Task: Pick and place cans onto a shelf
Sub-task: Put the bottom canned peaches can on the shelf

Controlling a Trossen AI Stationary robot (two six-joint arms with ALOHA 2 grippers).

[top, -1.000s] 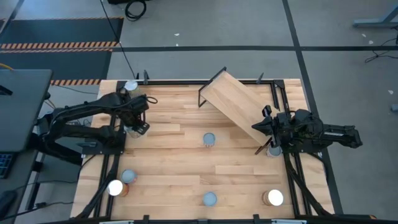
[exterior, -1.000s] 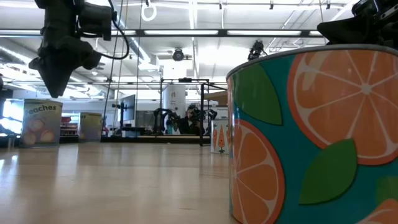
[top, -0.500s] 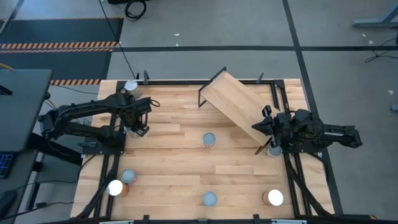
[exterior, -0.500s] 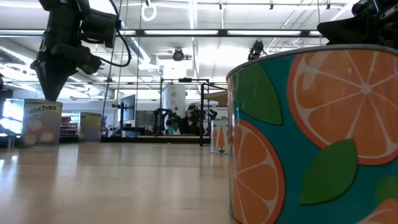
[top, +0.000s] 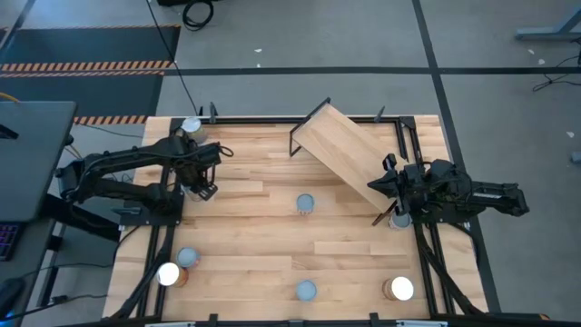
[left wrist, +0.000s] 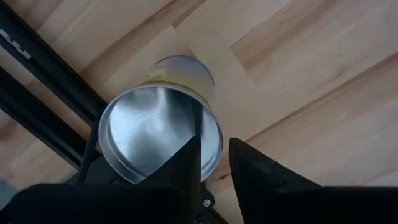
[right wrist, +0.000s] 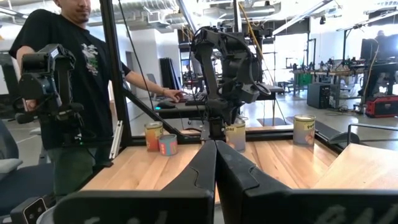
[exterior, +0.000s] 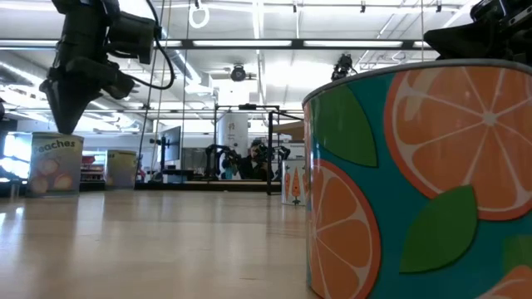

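Observation:
My left gripper (top: 205,188) points down over a can with a silver top (left wrist: 158,140) at the table's left side. Its fingers are open by a narrow gap, one over the top and one beyond the rim. In the low view its tips (exterior: 65,124) stand just above the peach-labelled can (exterior: 54,162). My right gripper (top: 372,186) is shut and empty at the near right edge of the raised light-wood shelf (top: 349,150). Other cans stand upright on the table at the centre (top: 306,203), under the right arm (top: 398,221) and at the far left (top: 191,125).
More cans stand near the front edge, two at the left (top: 187,258) (top: 169,273), one in the middle (top: 306,291) and one at the right (top: 399,289). An orange-printed can (exterior: 416,183) fills the low view's foreground. A person (right wrist: 68,74) stands beyond the table's left side.
My left gripper has gone a little toward the table's left edge and slightly down. It now stands right over the peach-labelled can.

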